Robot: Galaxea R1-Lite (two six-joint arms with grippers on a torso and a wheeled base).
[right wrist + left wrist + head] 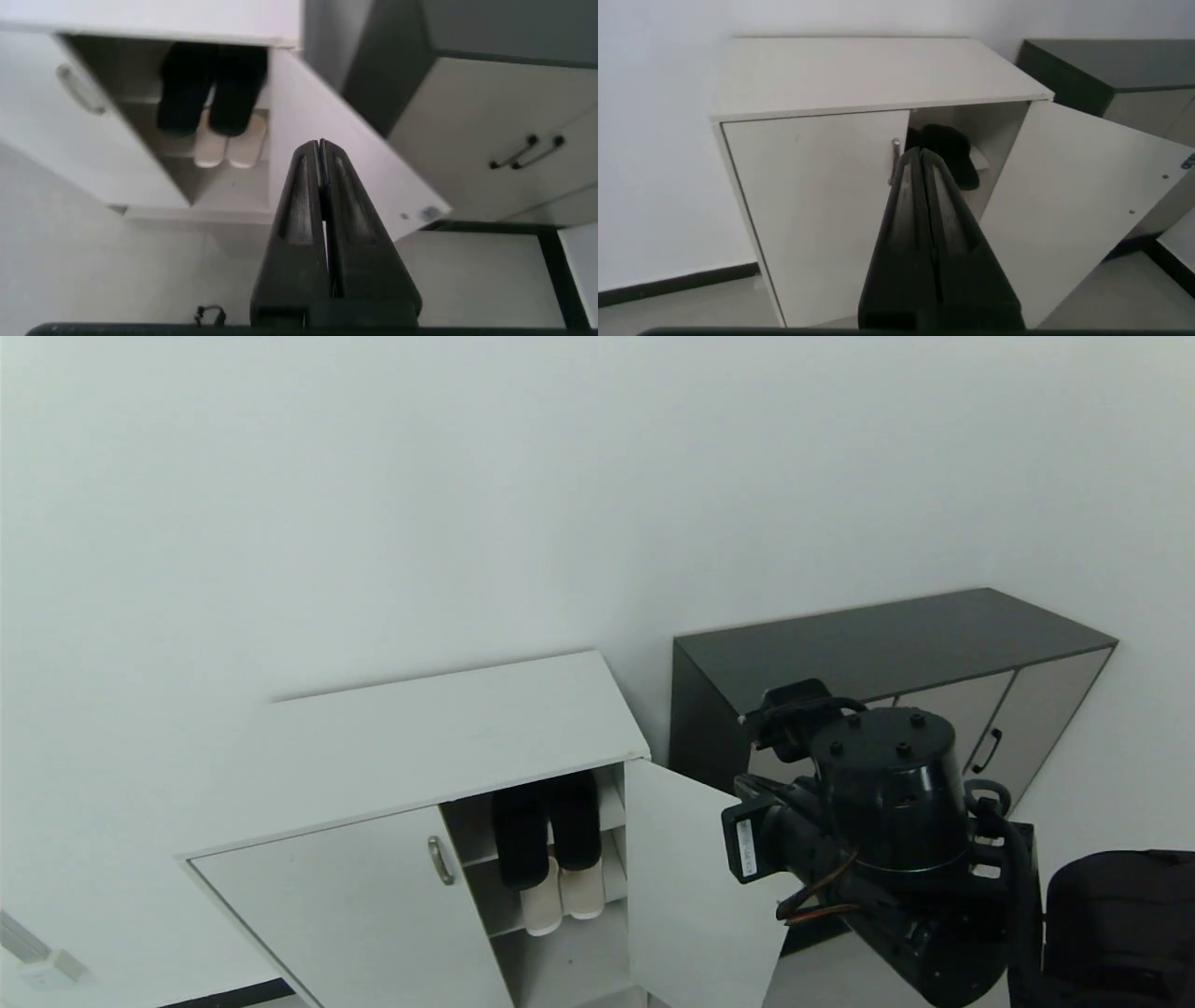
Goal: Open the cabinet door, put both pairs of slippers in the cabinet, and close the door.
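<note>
Both pairs of slippers are in the white cabinet (448,728), which sits lower centre-left in the head view. The black pair (546,826) is in the open right half, and the white pair (562,896) is right under it on the next shelf down. They look like they're touching, or close to it.

The right door (700,887) hangs open, swung out toward the lower middle of the frame. The left door (355,915) is closed, and its metal handle (441,859) sits right next to the opening.

The left gripper (920,159) has its claw pinched fully together with nothing in it, and it points at the cabinet front near the handle. The right gripper (320,149) is the same, fingers pressed flat against each other and empty, aimed at the open door's edge. The right arm (887,821) fills the lower right of the head view.

A dark cabinet (887,653) stands against the wall at centre-right, just beside the white one, all its doors closed.
</note>
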